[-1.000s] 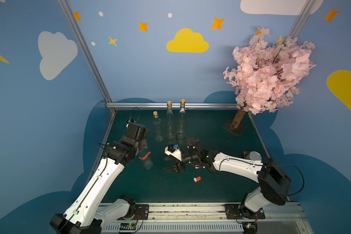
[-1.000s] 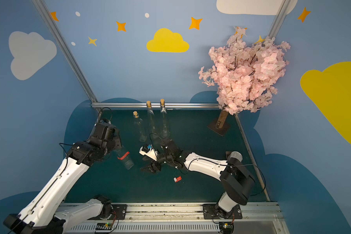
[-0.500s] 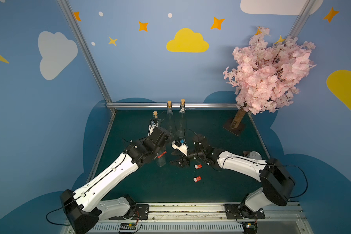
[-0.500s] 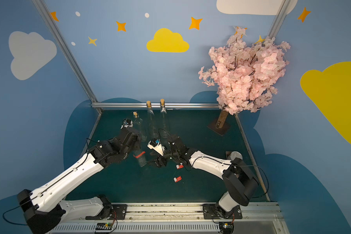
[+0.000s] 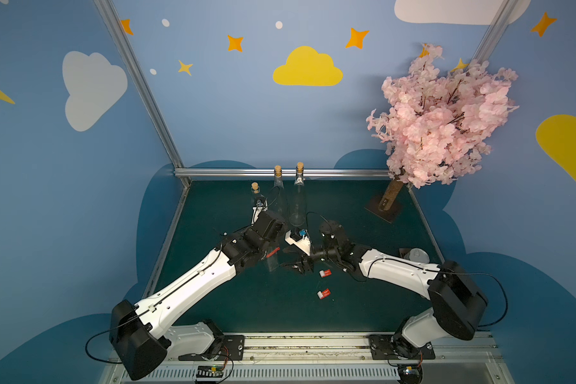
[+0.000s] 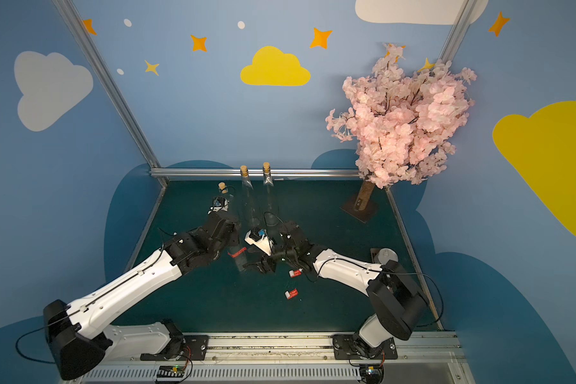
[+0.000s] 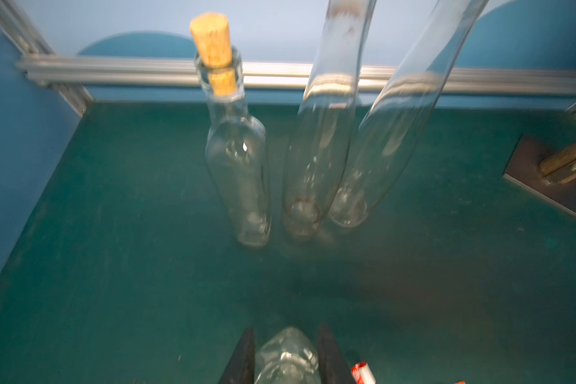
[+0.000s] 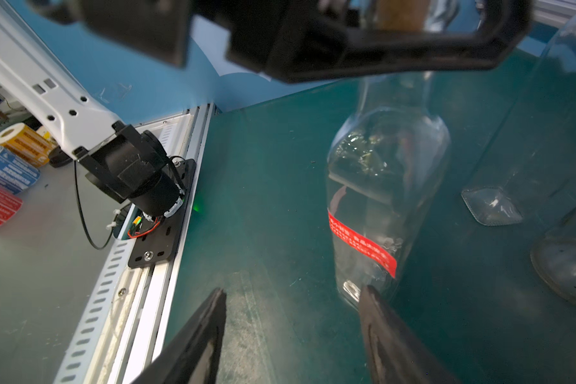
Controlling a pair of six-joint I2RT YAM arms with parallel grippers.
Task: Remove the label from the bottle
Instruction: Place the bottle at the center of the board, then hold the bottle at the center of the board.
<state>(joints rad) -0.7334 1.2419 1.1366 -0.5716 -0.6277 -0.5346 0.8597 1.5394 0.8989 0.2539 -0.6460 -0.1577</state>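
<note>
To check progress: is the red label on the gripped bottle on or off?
On: the red label runs across the lower body of the bottle.

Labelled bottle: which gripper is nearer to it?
Left. The left gripper is shut on the bottle near its top; the right gripper stands open beside its base, not gripping.
</note>
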